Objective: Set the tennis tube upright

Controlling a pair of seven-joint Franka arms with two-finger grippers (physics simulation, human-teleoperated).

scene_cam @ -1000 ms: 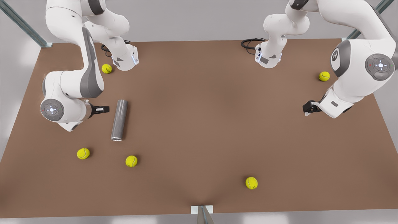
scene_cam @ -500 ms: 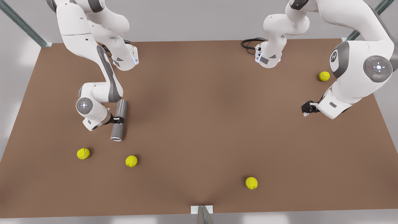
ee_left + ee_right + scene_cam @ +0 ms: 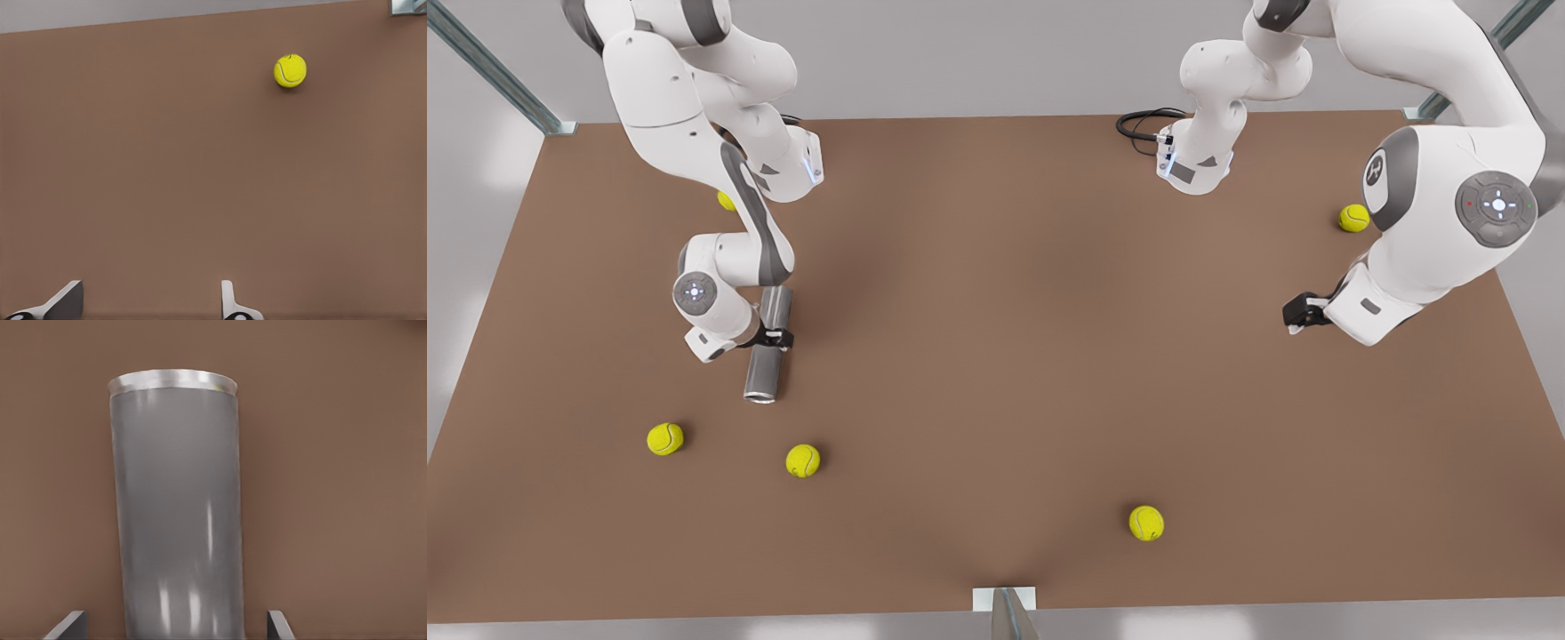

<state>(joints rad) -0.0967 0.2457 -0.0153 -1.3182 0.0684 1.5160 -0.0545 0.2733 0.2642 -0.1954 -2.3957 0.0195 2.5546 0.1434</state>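
The brown tabletop (image 3: pixel 996 356) carries the tennis tube (image 3: pixel 766 372), lying on its side toward the front view's left, silver rim at its near end. The right gripper (image 3: pixel 775 339) straddles the tube's middle, fingers (image 3: pixel 69 625) spread wide on either side and not clamped. Well apart from the tube, the left gripper (image 3: pixel 1300 313) hangs open, waiting near a tennis ball (image 3: pixel 1353 218).

Even, diffuse overhead lighting; soft shadows darken the table's edges. Specular streaks mark the tennis tube (image 3: pixel 177 520). Renders sharp throughout.
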